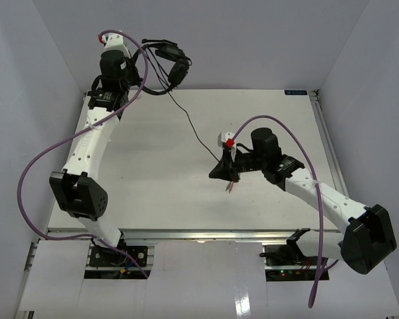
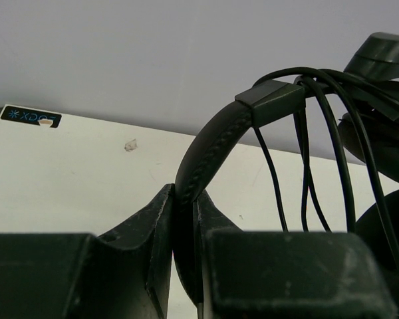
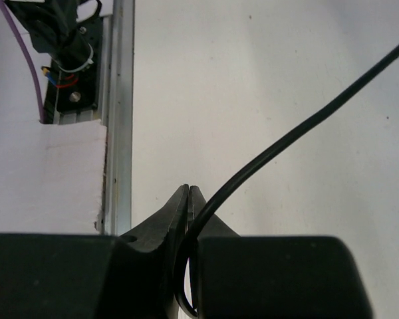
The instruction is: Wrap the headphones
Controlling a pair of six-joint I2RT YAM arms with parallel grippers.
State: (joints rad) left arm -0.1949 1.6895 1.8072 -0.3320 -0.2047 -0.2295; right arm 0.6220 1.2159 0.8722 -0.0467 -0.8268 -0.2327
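Headphones (image 1: 167,66), black over-ear with stiff padded headband: left gripper (image 2: 183,199) clamped on the band. Thin black cord (image 3: 299,126), judged limp and slippery: right gripper (image 3: 188,194) pinched tight on it.

The headphones (image 2: 209,149) look matt, stitched, leathery.

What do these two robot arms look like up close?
The left arm and right arm have white tube-like links, bulky black joints and black wedge-shaped jaws. A thick purple cable loops along each. A small red-and-white part sits by the right wrist.
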